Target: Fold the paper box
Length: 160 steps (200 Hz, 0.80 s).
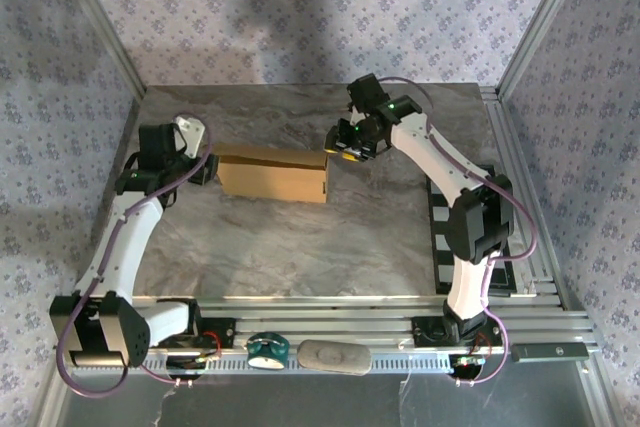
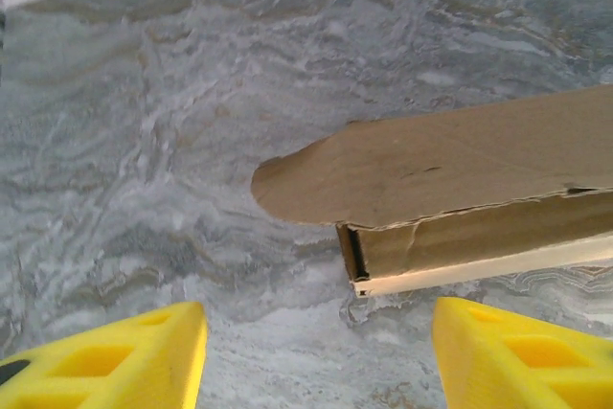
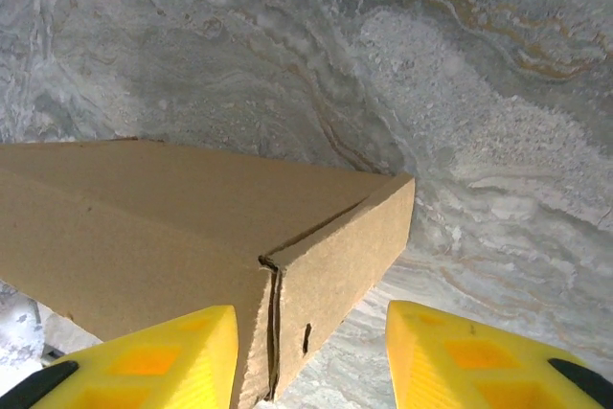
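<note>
Box (image 1: 272, 174) just beside right hand (image 1: 340, 154)

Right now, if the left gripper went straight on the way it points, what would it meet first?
Probably the paper box: its rounded end flap lies ahead of the open left gripper; depth unclear.

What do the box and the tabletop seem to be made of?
Paper box: matte tan cardboard, unprinted, with creased folds and a ragged cut edge. Tabletop: grey marble-veined surface, fairly smooth; stone or a printed sheet, I cannot tell which.
</note>
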{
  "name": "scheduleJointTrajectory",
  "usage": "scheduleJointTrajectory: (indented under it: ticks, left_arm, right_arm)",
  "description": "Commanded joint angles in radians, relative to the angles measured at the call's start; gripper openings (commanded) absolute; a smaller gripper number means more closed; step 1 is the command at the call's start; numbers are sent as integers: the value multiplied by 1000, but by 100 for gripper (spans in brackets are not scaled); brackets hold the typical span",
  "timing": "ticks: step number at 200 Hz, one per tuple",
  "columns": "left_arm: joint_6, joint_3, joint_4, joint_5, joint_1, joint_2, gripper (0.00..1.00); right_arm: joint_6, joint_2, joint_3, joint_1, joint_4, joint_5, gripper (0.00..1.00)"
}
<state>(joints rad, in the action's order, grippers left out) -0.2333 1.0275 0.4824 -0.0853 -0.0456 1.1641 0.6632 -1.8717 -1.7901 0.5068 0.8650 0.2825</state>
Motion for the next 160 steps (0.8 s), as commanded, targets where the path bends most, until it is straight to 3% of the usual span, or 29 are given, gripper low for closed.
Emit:
scheduleJointTrajectory:
  ticks: [1,15,29,40,68,88,108,123,144,160]
  left_arm:
    - [-80,-5,-76,-92,4,-28,63]
    - [-26,-9,-100,-92,4,-36,63]
    - [70,3,-116,-86,19,-34,65]
    - [214,26,-130,-75,38,-24,69]
    - [631,78,-123,-95,63,22,68]
    - [882,85,-67,-73,64,51,59]
    - [1009,89,-9,-91,65,54,50]
    - [1079,112,77,-65,65,49,51]
    - [1132,127,143,-76,62,29,50]
    - [1136,139,180,-72,62,9,49]
  right_arm:
    - [-104,81,-28,21,-38,-69,47]
    - [-230,133,-2,65,-127,-117,48]
    - [-467,190,83,123,-254,-116,50]
    - [-653,242,179,168,-370,-110,51]
    - [-1093,312,367,193,-560,15,59]
    - [-1368,303,412,193,-580,63,76]
    - [-1434,231,297,150,-484,125,91]
    - [-1427,151,158,106,-333,239,99]
    - [-1431,87,64,72,-232,335,100]
    - [-1432,42,22,73,-191,314,100]
